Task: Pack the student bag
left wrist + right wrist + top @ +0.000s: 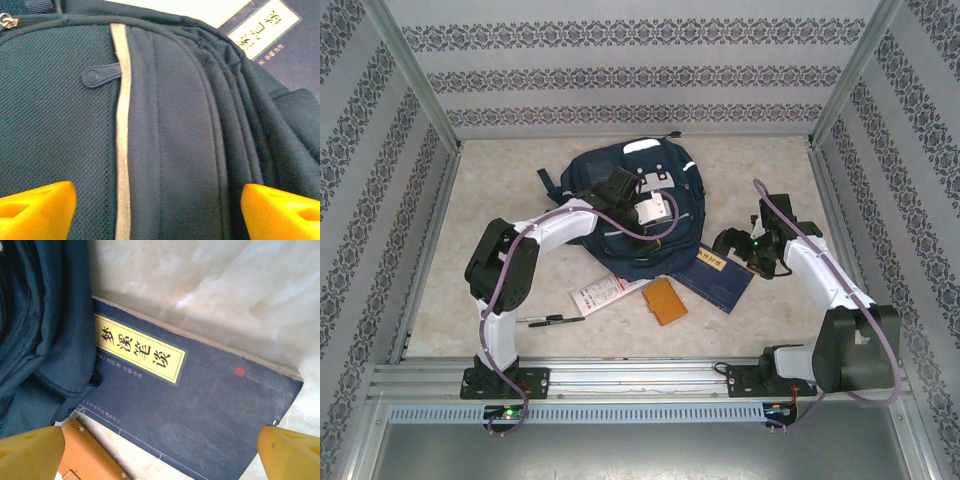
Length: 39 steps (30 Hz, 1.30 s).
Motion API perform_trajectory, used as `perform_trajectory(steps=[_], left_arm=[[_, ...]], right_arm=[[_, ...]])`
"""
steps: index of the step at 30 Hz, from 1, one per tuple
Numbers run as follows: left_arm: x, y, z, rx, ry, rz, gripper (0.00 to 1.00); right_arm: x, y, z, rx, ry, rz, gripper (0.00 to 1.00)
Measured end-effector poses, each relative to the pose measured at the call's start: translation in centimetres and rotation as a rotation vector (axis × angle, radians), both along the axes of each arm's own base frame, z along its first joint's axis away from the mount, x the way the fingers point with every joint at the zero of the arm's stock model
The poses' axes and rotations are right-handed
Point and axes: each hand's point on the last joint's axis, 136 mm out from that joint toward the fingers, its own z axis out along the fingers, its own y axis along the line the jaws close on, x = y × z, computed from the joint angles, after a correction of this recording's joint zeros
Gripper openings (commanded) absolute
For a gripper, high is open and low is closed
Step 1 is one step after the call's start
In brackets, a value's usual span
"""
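The student bag (620,170), a large navy backpack with pale stripes, lies in the middle of the table. My left gripper (655,212) hovers low over its front. In the left wrist view its yellow fingertips (35,210) stand wide apart over the bag's fabric (185,140), beside a reflective stripe (121,130) and a zip pull (100,75), so the left gripper (159,215) is open and holds nothing. My right gripper (728,245) is open above a flat navy booklet (210,405) with a yellow title label. The right gripper (160,455) grips nothing.
The navy booklet (720,280) lies at the bag's right front corner, partly under it. An orange wallet-like case (665,300) sits in front of it. A white leaflet (605,293) and a black pen (552,320) lie to the left. Patterned walls enclose the table.
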Motion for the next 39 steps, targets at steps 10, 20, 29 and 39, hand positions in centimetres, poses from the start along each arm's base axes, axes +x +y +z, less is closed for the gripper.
perform_trajectory(steps=[10, 20, 29, 39], left_arm=[[1.9, 1.1, -3.9, 0.156, -0.039, 0.065, 0.18], [3.8, 1.8, 0.6, 0.196, -0.174, 0.101, 0.00], [6.2, 3.2, 10.0, 0.138, -0.297, 0.167, 0.00], [6.8, 4.9, 12.6, 0.078, -0.290, 0.203, 0.00]], right_arm=[[1.0, 0.1, 1.4, -0.010, -0.039, 0.025, 0.98], [0.0, 4.5, 2.0, -0.019, -0.093, 0.231, 0.85], [-2.9, 10.3, 0.4, -0.062, -0.069, 0.478, 0.86], [-8.7, 13.1, -3.7, -0.089, 0.011, 0.642, 0.85]])
